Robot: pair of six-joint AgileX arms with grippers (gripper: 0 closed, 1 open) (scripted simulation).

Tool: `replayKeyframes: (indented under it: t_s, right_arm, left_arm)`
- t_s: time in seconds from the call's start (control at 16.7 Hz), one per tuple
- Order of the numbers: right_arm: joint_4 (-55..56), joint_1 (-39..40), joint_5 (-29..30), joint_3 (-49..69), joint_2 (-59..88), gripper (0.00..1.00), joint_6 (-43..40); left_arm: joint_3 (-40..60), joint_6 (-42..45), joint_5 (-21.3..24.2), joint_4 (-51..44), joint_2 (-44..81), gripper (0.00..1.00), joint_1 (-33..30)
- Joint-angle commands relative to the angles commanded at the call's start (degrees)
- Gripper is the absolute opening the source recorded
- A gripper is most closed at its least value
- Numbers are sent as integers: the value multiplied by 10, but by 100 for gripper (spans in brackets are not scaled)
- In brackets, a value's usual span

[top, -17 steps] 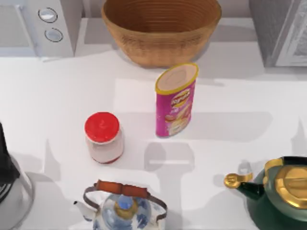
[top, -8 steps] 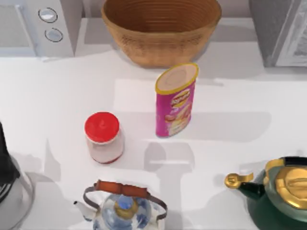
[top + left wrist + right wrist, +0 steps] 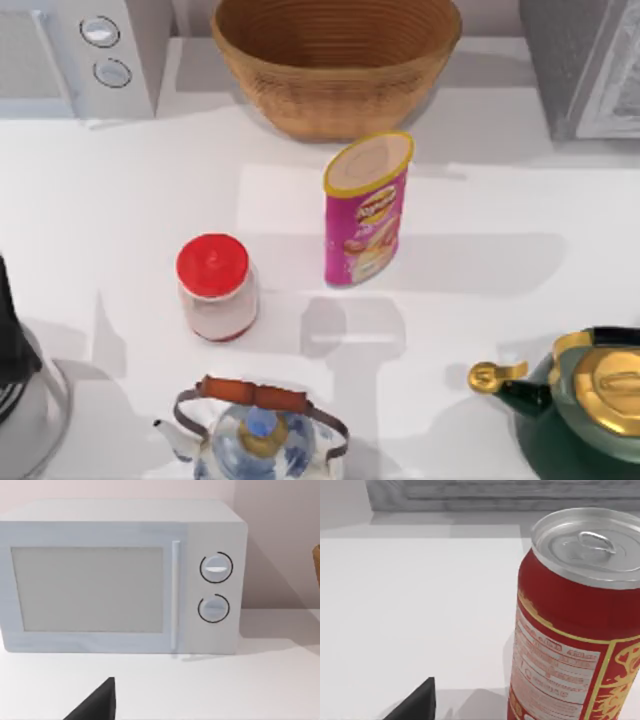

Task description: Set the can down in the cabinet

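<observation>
The cabinet (image 3: 585, 65) is seen at the table's far right corner. The red can (image 3: 575, 625) stands upright (long axis vertical) close before the right wrist camera, so the right arm is judged nearer; its grip cannot be told.

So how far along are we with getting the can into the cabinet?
Early on, nothing looks done yet. The right wrist view has the red can standing upright on the white table, close in front of the camera, with a grey cabinet edge beyond it. I can't tell whether the right gripper has closed on the can. Still left: grasp it, lift it, and set it in the cabinet. The left wrist camera faces the microwave.
</observation>
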Motion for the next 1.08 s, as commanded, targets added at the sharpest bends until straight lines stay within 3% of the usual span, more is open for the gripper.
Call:
replayKeyframes:
  t_s: [0.9,1.08]
  right_arm:
    - [-33,53,52,128,90,100,17]
    - [-33,53,52,128,90,77,17]
  left_arm:
    - [0,0,0,0,0,100,0]
    - [0,0,0,0,0,100,0]
